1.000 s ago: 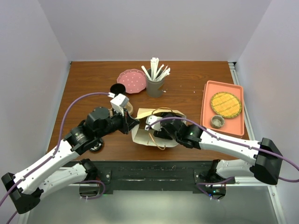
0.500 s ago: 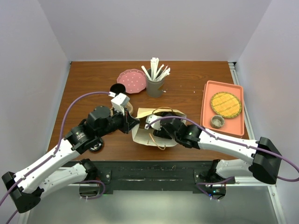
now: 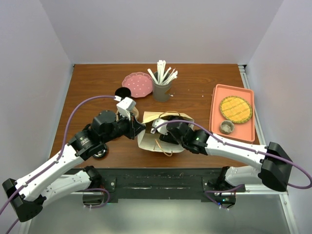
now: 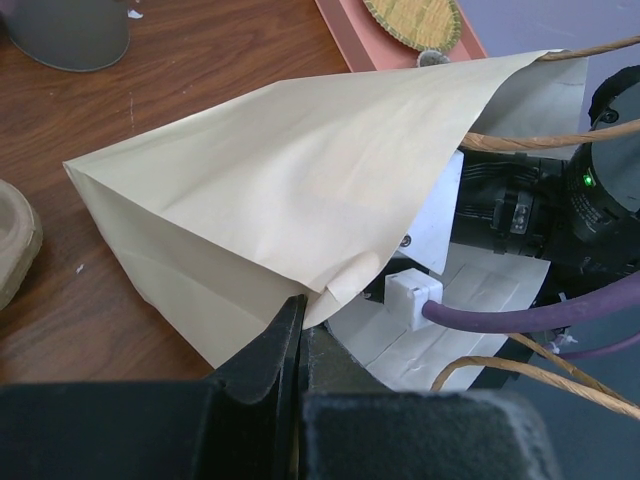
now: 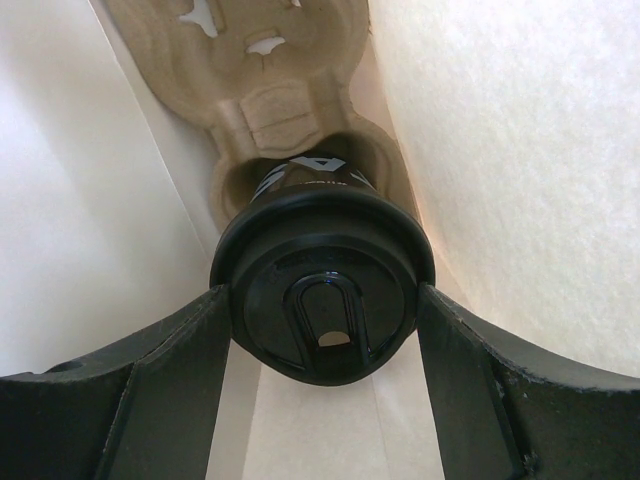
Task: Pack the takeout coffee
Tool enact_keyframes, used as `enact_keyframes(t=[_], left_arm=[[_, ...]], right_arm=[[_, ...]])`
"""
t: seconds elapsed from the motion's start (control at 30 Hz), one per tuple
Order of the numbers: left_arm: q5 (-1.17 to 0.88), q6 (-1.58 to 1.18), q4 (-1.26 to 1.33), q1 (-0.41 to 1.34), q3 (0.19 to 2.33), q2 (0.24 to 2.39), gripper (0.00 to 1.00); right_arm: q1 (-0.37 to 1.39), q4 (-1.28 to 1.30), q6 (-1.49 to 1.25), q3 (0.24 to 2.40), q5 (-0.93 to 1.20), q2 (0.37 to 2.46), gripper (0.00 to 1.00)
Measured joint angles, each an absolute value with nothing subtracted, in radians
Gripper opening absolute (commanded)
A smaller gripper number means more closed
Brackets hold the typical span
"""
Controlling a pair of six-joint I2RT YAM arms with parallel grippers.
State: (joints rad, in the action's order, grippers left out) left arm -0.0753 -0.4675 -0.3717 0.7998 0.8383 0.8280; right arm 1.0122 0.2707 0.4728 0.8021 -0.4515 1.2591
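Two arms meet at a paper bag (image 3: 146,141) that stands upright near the front middle of the desk (image 3: 92,83). The left pincer (image 3: 140,127) comes in from the left. In the left wrist view its fingers are pressed together on the rim of the bag (image 4: 290,190), with the left pincer (image 4: 297,320) holding that edge so the mouth gapes; the paper side rises like a tent, and the twine handles hang at the opening. The right arm (image 3: 229,148) reaches in from the right, and its wrist is buried in the mouth of the bag. In the right wrist view the right pincer (image 5: 322,300) is closed on the coffee (image 5: 320,235), one dark finger against each side of the black lid. The cup points away from the camera, deep inside the bag. Its base sits in the nearest well of a brown pulp carrier (image 5: 280,110), and part of the white lettering shows on its side just above the lid rim. The pale bag walls (image 5: 500,150) close in on both sides of carrier and cup. Elsewhere on the desk, behind the bag, stand a pink plate (image 3: 137,84), a loose black lid (image 3: 123,93) just beside it, and a grey holder (image 3: 161,91) full of white sticks. An orange tray (image 3: 217,114) at the right edge carries a round waffle (image 3: 236,109) and a small cup (image 3: 226,127), well apart from the bag.
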Motion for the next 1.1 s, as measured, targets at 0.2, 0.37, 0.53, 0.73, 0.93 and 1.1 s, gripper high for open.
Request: enact_keyframes(t=[0.2,0.37,0.53,0.73,0.93,1.1], left_arm=[[-0.075,-0.467,-0.380,0.800,0.839,0.828,0.00],[-0.075,-0.467,-0.383,0.800,0.839,0.828,0.00],[-0.075,-0.467,-0.383,0.800,0.839,0.828,0.00],[-0.076,-0.467,-0.383,0.800,0.846,0.838,0.00],[-0.077,-0.467,-0.386,0.800,0.868,0.861,0.00],[-0.079,-0.467,-0.390,0.800,0.889,0.883,0.00]], right_arm=[[1.005,0.250,0.471,0.802,-0.458,1.286,0.43],[0.998,0.237,0.469,0.802,-0.463,1.306,0.44],[0.994,0.236,0.466,0.802,-0.463,1.309,0.51],[0.991,0.249,0.461,0.812,-0.462,1.308,0.69],[0.982,0.279,0.449,0.826,-0.461,1.306,0.84],[0.979,0.302,0.440,0.830,-0.461,1.305,0.93]])
